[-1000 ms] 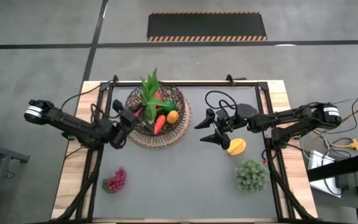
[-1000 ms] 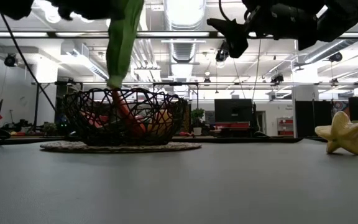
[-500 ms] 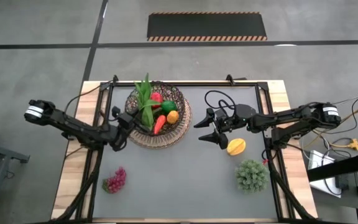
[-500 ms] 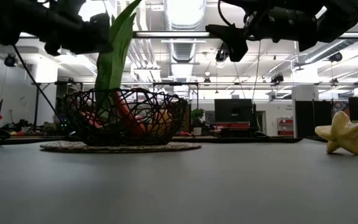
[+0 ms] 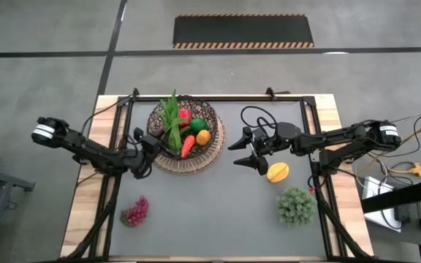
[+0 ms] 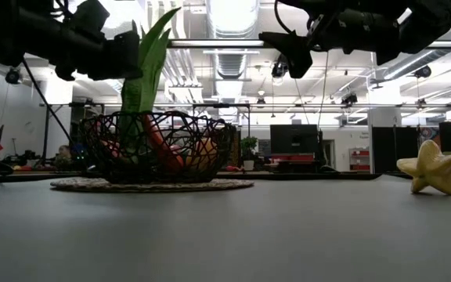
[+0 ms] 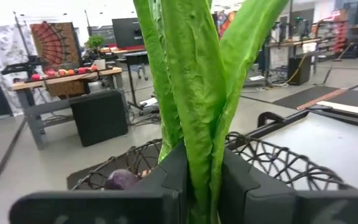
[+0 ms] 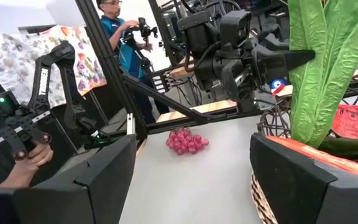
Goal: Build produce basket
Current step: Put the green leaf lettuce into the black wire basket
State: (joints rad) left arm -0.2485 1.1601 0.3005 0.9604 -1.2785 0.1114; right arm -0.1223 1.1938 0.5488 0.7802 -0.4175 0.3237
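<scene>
the left gripper (image 5: 152, 140) is at the near-left rim of the basket (image 5: 213, 142), its fingers gripping the long green stalks (image 5: 171, 117), which stand upright with their lower end inside the basket. the right gripper (image 5: 248, 152) hangs with fingers open just beside one yellow fruit (image 5: 278, 172). one bunch of red grapes (image 5: 135, 212) lies on the surface (image 5: 210, 212), nearer the left arm.

Grey table (image 5: 218, 197), basket (image 5: 210, 150), red grapes (image 5: 135, 211), yellow fruit (image 5: 278, 172), green bushy piece (image 5: 296, 206)
</scene>
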